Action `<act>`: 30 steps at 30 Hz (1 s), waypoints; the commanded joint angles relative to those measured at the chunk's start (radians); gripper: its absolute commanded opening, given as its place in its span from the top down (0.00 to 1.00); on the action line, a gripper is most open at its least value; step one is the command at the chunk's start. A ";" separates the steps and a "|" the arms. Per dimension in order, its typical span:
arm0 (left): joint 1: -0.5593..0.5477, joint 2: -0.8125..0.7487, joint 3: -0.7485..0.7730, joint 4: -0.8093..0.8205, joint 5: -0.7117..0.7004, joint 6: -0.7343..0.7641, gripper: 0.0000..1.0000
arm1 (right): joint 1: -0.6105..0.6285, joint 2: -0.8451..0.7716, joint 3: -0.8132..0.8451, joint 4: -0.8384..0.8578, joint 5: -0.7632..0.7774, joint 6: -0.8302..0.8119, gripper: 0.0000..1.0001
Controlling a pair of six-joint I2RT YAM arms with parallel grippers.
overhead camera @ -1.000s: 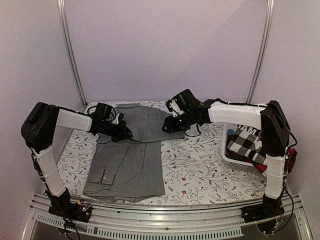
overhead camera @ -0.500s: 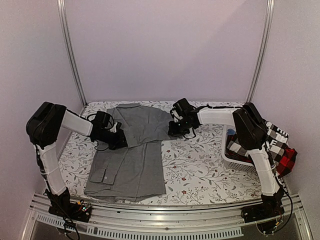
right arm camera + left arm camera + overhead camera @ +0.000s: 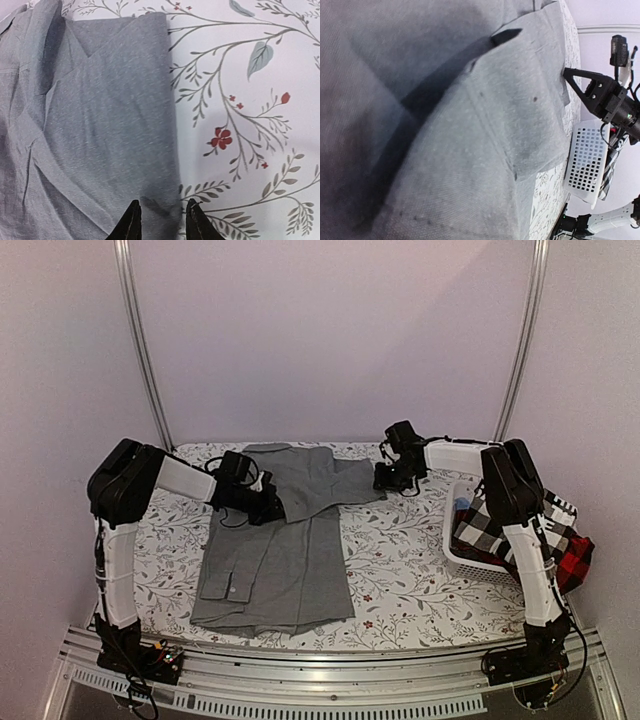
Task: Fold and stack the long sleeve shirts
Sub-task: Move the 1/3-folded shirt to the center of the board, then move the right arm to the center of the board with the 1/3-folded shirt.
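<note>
Grey shirt (image 3: pixel 300 530) lying mid-frame on floral table (image 3: pixel 420 570).
Left gripper (image 3: pixel 272 508) is clamped on its left side; right gripper (image 3: pixel 161 212) has fingers astride its right edge, grip impossible to judge.

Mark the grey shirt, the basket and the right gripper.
grey shirt (image 3: pixel 290 570), top view, on its lower half.
basket (image 3: pixel 587 160), left wrist view, on its perforated white wall.
right gripper (image 3: pixel 162 207), right wrist view, midway between its fingertips.

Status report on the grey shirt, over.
Left gripper shut on grey shirt. Right gripper astride its right edge, grip unclear. White basket of checked shirts stands apart, right.
</note>
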 commanded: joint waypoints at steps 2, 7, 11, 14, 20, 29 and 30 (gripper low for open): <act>-0.008 0.028 0.146 -0.071 -0.014 0.004 1.00 | 0.004 -0.009 0.063 -0.111 0.052 -0.065 0.69; -0.008 -0.023 0.205 -0.156 -0.045 0.050 1.00 | 0.022 -0.129 -0.034 -0.092 0.082 -0.055 0.59; -0.007 -0.052 0.260 -0.250 -0.084 0.100 1.00 | 0.008 -0.123 0.014 -0.090 0.116 -0.046 0.49; -0.002 -0.058 0.279 -0.279 -0.083 0.116 1.00 | -0.008 -0.051 0.113 -0.106 0.108 -0.049 0.50; -0.001 -0.070 0.298 -0.319 -0.090 0.138 1.00 | -0.030 0.099 0.214 -0.100 0.098 -0.054 0.52; -0.001 -0.070 0.308 -0.341 -0.085 0.156 1.00 | -0.013 0.157 0.226 -0.087 0.025 -0.038 0.63; -0.001 -0.069 0.308 -0.341 -0.084 0.156 1.00 | -0.008 0.156 0.220 -0.087 0.026 -0.036 0.63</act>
